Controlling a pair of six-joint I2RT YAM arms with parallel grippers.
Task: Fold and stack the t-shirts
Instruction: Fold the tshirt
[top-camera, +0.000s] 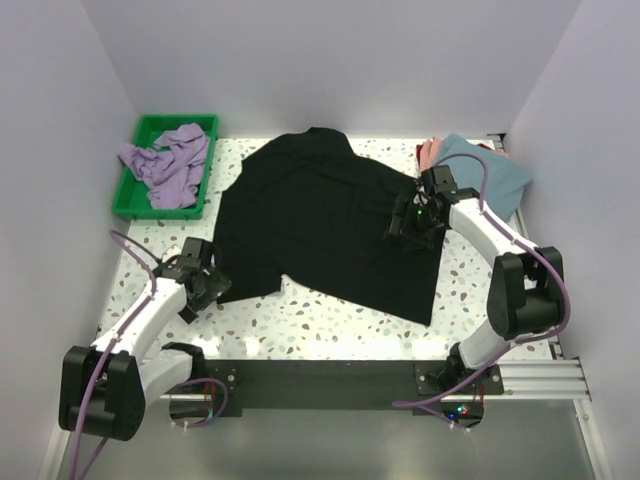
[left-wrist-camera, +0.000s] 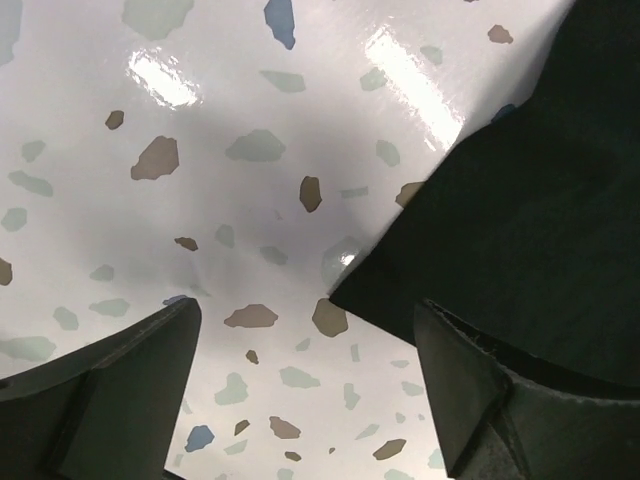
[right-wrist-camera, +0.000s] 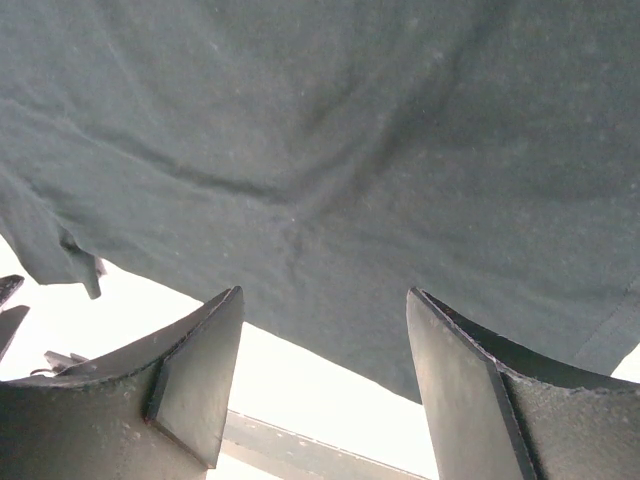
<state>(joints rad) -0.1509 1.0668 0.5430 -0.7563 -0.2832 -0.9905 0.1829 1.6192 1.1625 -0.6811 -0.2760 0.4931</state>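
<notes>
A large black t-shirt (top-camera: 320, 215) lies spread flat across the middle of the speckled table. My left gripper (top-camera: 207, 283) is open and empty, just left of the shirt's near-left corner (left-wrist-camera: 420, 250). My right gripper (top-camera: 410, 222) is open and empty, hovering over the shirt's right side (right-wrist-camera: 330, 150). A lavender t-shirt (top-camera: 170, 162) lies crumpled in the green tray. A teal-blue t-shirt (top-camera: 495, 172) lies at the far right, with a bit of pink cloth (top-camera: 428, 151) beside it. The dark red shirt is mostly hidden, just showing by the pink cloth.
The green plastic tray (top-camera: 130, 190) stands at the far left corner. White walls close in the table on three sides. A black rail (top-camera: 330, 385) runs along the near edge between the arm bases.
</notes>
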